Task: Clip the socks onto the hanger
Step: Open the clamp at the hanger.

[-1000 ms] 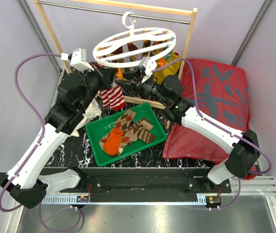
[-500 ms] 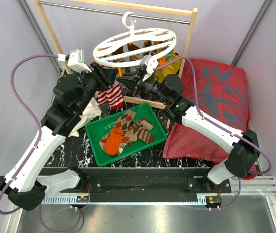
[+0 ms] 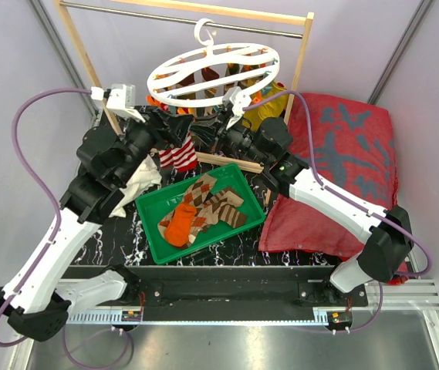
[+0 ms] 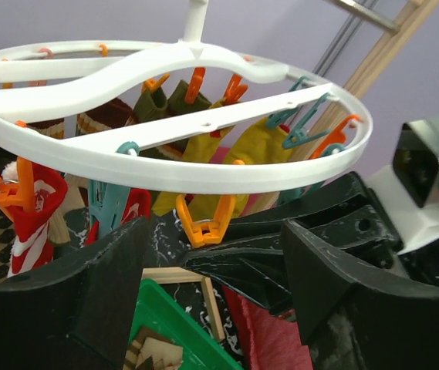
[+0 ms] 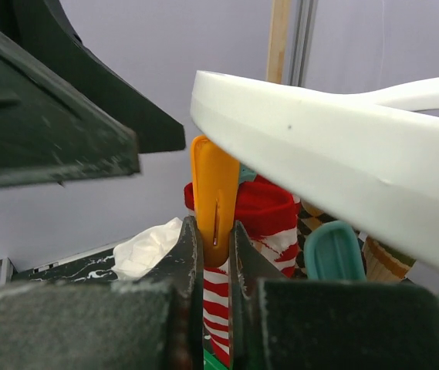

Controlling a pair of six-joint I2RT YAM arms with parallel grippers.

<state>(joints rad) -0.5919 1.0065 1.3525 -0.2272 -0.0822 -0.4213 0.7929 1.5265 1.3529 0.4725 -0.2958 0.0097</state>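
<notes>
Top external: the hanger hangs by its hook from the metal rod, at 12 o'clock from the green tray on the desk. Argyle socks and an orange sock lie in the tray. A striped sock dangles under the ring's 7 o'clock edge. The left pincer and right pincer meet nose to nose below the ring. A white cloth lies at 9 o'clock from the tray, a red cushion at 3 o'clock.

Left wrist: the left pincer gapes wide, with nothing gripped. An orange clip hangs from the ring's near rim. The striped sock hangs at 9 o'clock, and olive-yellow socks are clipped further back.

Right wrist: the right pincer is narrow, pinching the orange clip that stands upright beneath the hanger. The striped sock hangs just behind it.
</notes>
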